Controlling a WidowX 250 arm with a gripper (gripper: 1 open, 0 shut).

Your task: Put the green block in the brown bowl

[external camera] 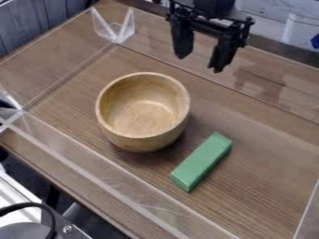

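Observation:
The green block lies flat on the wooden table, slanted, just to the right of and in front of the brown bowl. The bowl stands upright in the middle with nothing inside it. My gripper hangs above the table behind the bowl, pointing down. Its two dark fingers stand apart, open, with nothing between them. It is well clear of both the block and the bowl.
Clear plastic walls fence the wooden work surface on all sides, with a low clear edge along the front and left. A cable and dark gear sit outside at the lower left.

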